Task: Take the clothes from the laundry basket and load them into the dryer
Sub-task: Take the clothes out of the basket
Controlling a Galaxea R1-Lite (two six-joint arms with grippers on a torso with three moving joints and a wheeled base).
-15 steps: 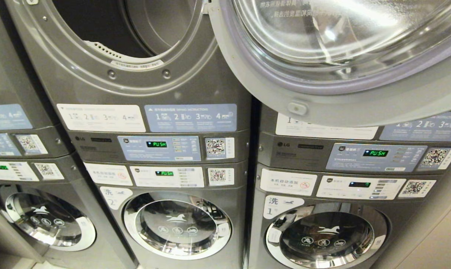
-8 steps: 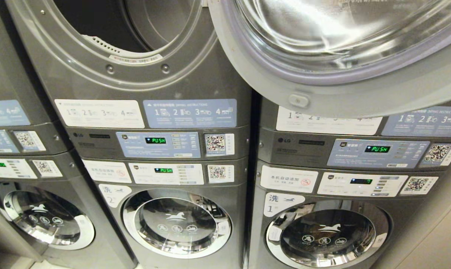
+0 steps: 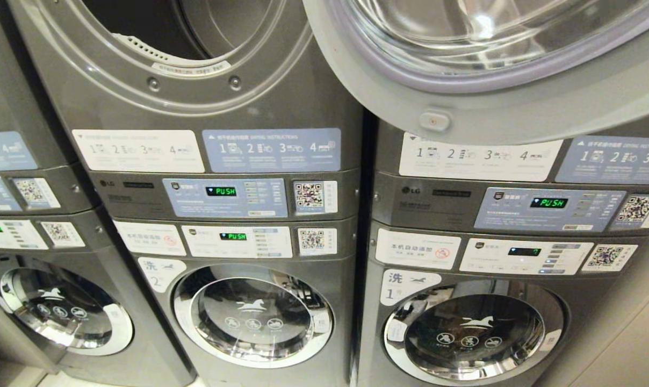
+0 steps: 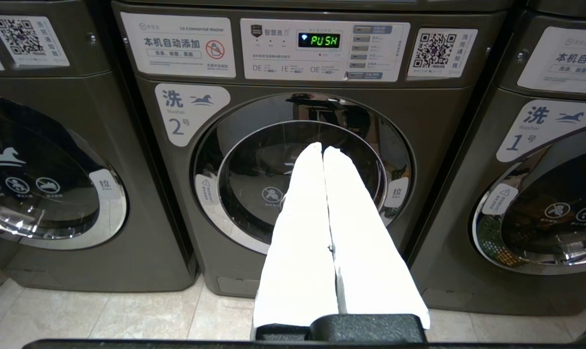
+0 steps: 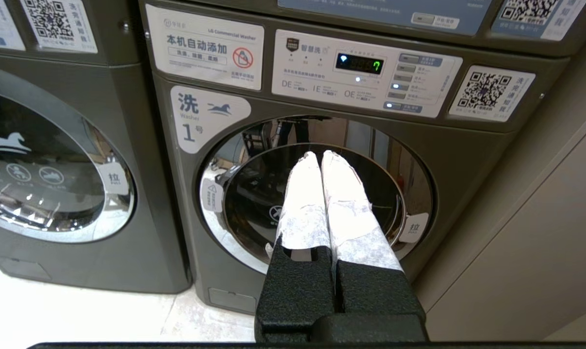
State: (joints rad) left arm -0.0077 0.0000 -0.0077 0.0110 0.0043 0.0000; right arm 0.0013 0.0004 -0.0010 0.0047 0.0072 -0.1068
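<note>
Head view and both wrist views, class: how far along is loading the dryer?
Done: the round glass dryer door stands open. In hand: nothing; left gripper and right gripper have white fingers shut, empty. Left: all loading; no basket or clothes in view.

view: tilted downward | dryer door (image 3: 496,80) nearer top edge

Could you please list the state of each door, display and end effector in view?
upper dryer door: swung open
dryer drum: exposed, no clothes visible
washer 2 door: closed
washer 1 door: closed
washer 2 display: reads PUSH
left end effector: shut, empty
right end effector: shut, empty
</note>
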